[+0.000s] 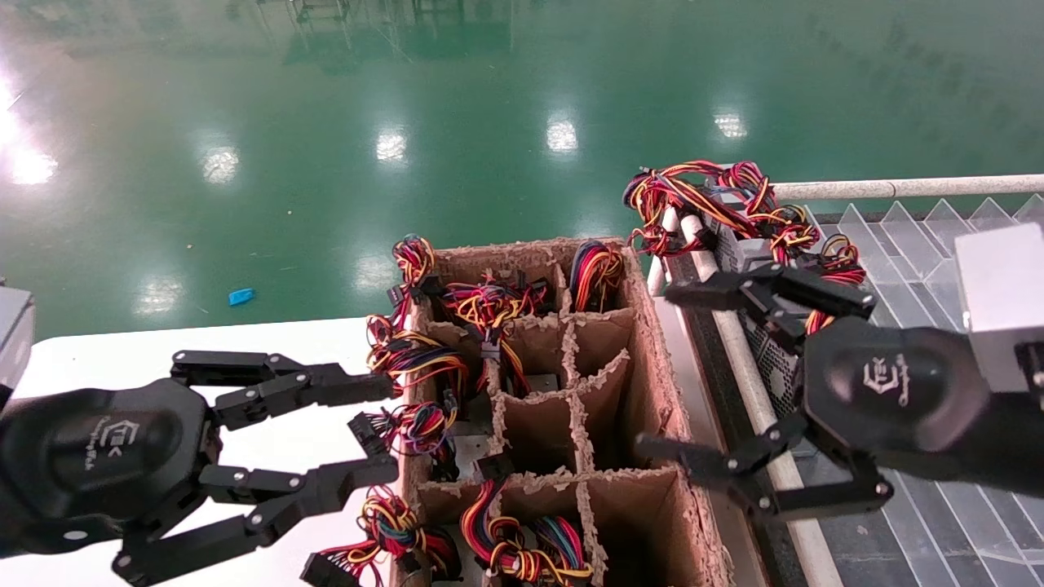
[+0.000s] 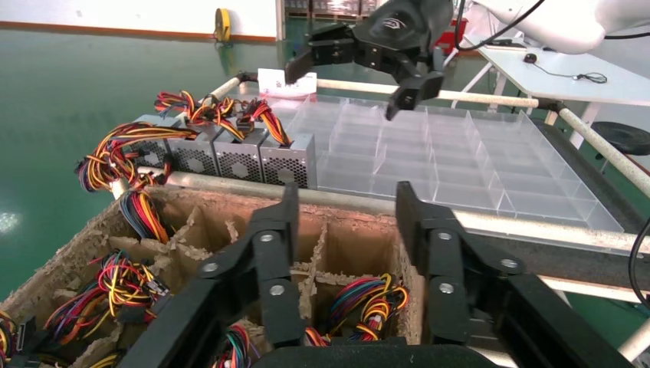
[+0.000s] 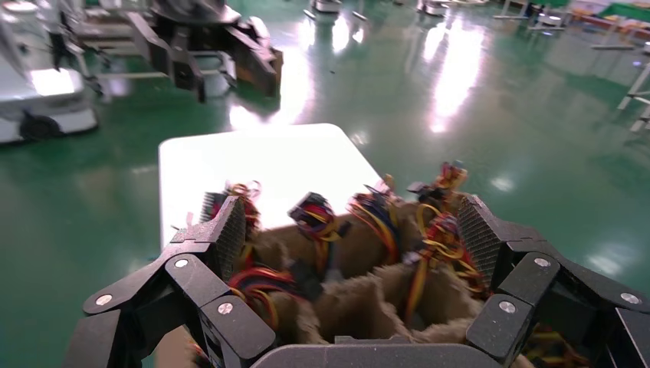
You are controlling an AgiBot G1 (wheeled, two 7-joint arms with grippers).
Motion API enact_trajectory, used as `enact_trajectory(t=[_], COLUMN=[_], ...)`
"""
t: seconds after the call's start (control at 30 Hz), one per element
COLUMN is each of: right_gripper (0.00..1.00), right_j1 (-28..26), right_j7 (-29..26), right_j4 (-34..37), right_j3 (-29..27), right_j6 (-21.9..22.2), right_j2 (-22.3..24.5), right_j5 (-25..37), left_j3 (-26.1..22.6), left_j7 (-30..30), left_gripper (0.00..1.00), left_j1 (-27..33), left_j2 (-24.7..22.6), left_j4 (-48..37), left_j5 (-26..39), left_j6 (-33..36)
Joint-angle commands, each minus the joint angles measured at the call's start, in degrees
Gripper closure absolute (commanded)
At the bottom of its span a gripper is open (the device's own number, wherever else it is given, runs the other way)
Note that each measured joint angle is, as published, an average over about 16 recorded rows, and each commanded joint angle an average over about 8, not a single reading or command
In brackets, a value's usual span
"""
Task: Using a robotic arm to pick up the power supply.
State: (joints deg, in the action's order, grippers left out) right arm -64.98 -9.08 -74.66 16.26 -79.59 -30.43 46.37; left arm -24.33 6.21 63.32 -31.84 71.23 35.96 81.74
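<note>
Right tool [image 1: 656, 371] gaping wide over the box's [image 1: 652, 383] right edge, power supply [image 1: 738, 249] lying just beyond; left tool [image 1: 371, 428] hovering partly open.

Right gripper [image 3: 349, 253] agape above wire-filled cardboard box [image 3: 360, 303].

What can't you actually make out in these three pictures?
- Power supplies in the cardboard box: head view, dividers and wire bundles hide the bodies.
- Power supplies on the rack: left wrist view shows four; in the head view the right gripper covers most.
- Right wrist view: blurred, so box contents are unclear.
- Left gripper: open, empty.
</note>
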Motion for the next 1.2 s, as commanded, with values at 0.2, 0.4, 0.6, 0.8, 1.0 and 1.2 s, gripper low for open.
enact_trajectory(t=[0.2, 0.4, 0.6, 0.8, 1.0, 1.2], right_gripper=[0.00, 0.00, 0.00, 0.00, 0.00, 0.00], right_j1=[1.4, 2.6, 3.5, 3.8, 3.7, 3.6], right_j7=[-0.7, -1.3, -1.7, -1.8, -1.8, -1.7], right_j4=[0.4, 0.8, 1.1, 1.2, 1.2, 1.2], right_j3=[-0.1, -0.2, -0.3, -0.3, -0.3, -0.3], right_j6=[-2.5, -4.6, -6.2, -6.7, -6.5, -6.3], right_j2=[-1.8, -3.5, -4.7, -5.0, -4.8, -4.7], right_j5=[-1.8, -3.4, -4.6, -5.0, -4.9, -4.7], left_j3=[0.0, 0.0, 0.0, 0.0, 0.0, 0.0], left_j7=[0.0, 0.0, 0.0, 0.0, 0.0, 0.0], left_gripper=[0.00, 0.00, 0.00, 0.00, 0.00, 0.00], left_j1=[0.0, 0.0, 0.0, 0.0, 0.0, 0.0], left_j2=[0.0, 0.0, 0.0, 0.0, 0.0, 0.0], left_j4=[0.0, 0.0, 0.0, 0.0, 0.0, 0.0], left_j5=[0.0, 0.0, 0.0, 0.0, 0.0, 0.0], left_j6=[0.0, 0.0, 0.0, 0.0, 0.0, 0.0])
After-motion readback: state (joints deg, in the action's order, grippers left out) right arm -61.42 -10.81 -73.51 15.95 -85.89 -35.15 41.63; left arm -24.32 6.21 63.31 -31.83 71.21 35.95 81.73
